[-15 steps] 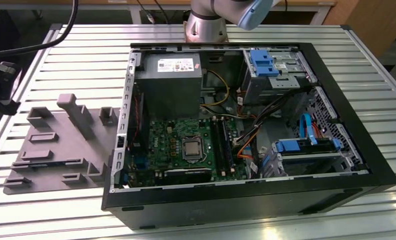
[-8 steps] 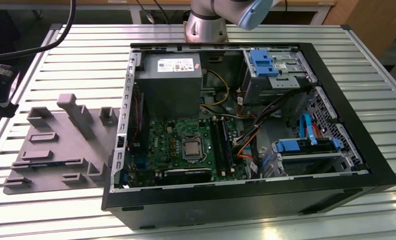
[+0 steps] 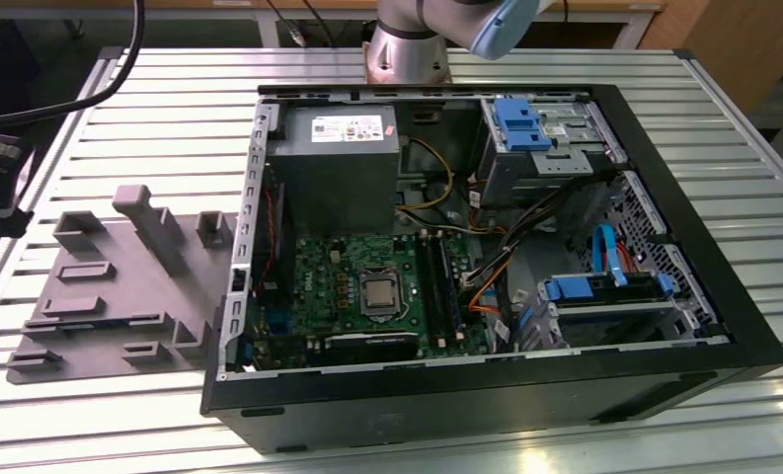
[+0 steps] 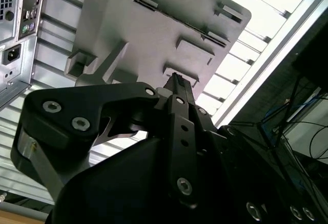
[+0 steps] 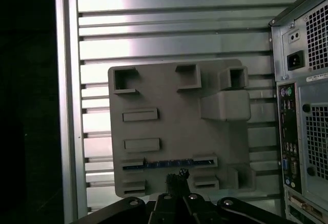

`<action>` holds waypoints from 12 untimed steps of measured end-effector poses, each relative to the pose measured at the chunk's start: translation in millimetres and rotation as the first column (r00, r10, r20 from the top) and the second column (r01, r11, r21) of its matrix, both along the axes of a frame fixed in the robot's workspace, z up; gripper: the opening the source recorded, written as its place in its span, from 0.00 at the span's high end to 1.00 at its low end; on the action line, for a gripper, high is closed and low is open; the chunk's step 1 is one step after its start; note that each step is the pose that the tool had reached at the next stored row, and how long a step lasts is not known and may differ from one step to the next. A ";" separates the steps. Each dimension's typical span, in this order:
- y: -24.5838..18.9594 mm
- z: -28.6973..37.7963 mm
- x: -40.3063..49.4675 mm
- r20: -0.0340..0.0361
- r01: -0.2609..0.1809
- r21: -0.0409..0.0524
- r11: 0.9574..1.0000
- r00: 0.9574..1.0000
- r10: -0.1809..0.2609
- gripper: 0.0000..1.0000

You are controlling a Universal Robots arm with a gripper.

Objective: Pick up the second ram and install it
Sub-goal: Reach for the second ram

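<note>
**A:** Where's the second ram point(image 5: 169, 163)?

**B:** It's the long, narrow, dark blue-green circuit-board stick. In the first wrist view it seems to stand on its long edge in a slot near one edge of the grey moulded plastic fixture tray point(image 5: 169, 96). The tray lies on the slatted silver metal bench point(image 3: 127, 118), on the exterior view's left of the open black tower computer case point(image 3: 497, 405).

**A:** And the black gripper point(image 5: 177, 175)?

**B:** It hangs above the tray, well above that slot. Its fingers point(image 4: 177, 93) look drawn together with nothing between them.

**A:** How would the stick handle?

**B:** I'd judge it light, stiff and thin, but fragile, since the board could crack if twisted. The exposed upper edge near the middle looks the best place to hold it, pinched across its flat faces and clear of the contact edge.

**A:** Any writing?

**B:** There's a white label point(image 3: 347, 126) on the grey metal power-supply box point(image 3: 332, 183), above the green motherboard point(image 3: 325, 276). Its print is too small to read.
</note>
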State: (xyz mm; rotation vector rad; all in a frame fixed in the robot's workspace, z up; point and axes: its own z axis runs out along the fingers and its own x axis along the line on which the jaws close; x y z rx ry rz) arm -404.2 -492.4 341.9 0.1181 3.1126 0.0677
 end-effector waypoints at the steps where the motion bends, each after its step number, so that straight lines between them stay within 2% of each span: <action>1: -0.2 -0.6 -0.7 0.000 0.000 0.000 1.000 1.000 0.000 0.89; 12: -2.0 -6.8 -4.2 0.000 0.000 0.000 1.000 1.000 0.000 0.89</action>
